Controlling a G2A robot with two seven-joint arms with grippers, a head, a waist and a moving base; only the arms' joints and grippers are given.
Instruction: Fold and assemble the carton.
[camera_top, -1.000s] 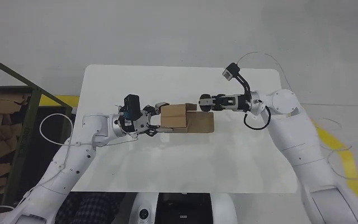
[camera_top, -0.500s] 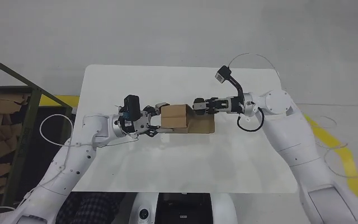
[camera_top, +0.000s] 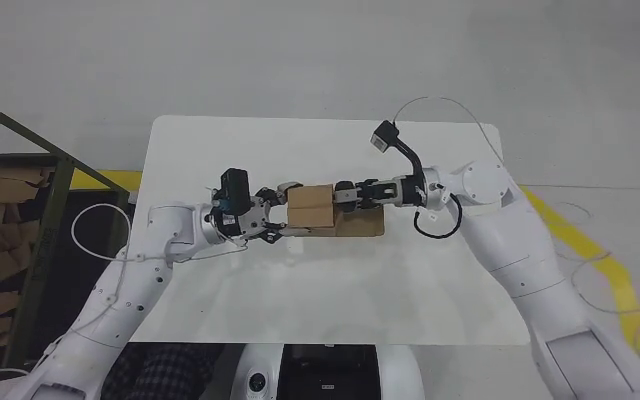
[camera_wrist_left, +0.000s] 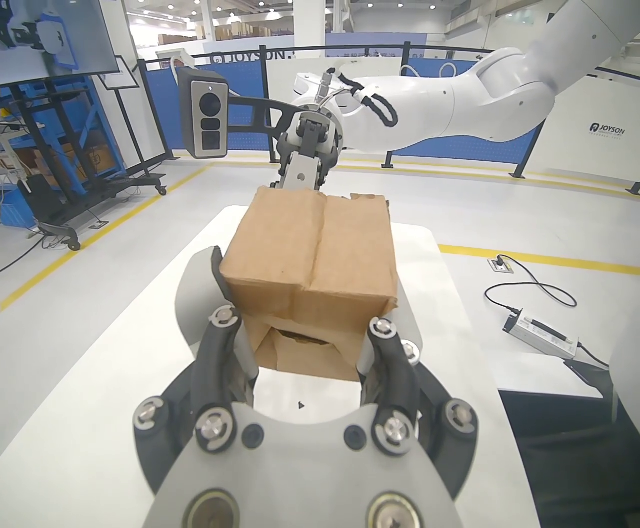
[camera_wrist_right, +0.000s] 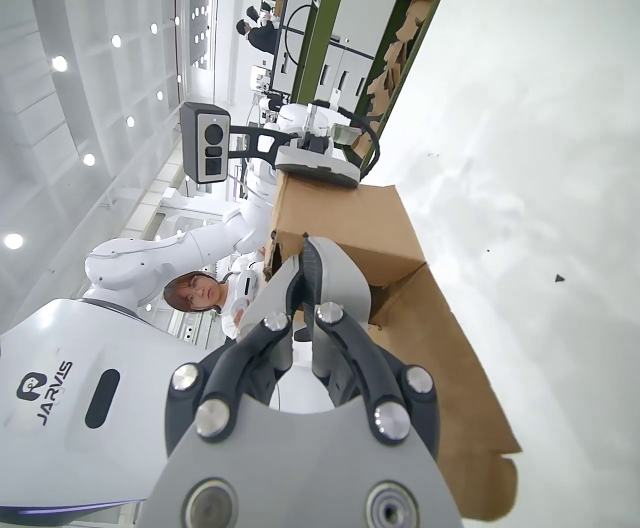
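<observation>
The carton (camera_top: 312, 205) is held in the air above the white table (camera_top: 420, 290), with bare tabletop spreading out on every side of it. The left gripper (camera_top: 283, 210) is clasping one end of the carton, its fingers (camera_wrist_left: 216, 265) spread wide and pressing against both sides. The right gripper (camera_top: 343, 195) is meeting the carton's opposite, open end, its fingers pinched tightly together and their tips at the upper edge there. A loose flap (camera_wrist_right: 440, 360) is sticking out from that open end.

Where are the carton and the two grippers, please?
carton (camera_top: 310, 203): top view, on its upper face.
left gripper (camera_top: 285, 209): top view, midway between its fingertips.
right gripper (camera_wrist_right: 304, 250): right wrist view, where its fingertips meet.
</observation>
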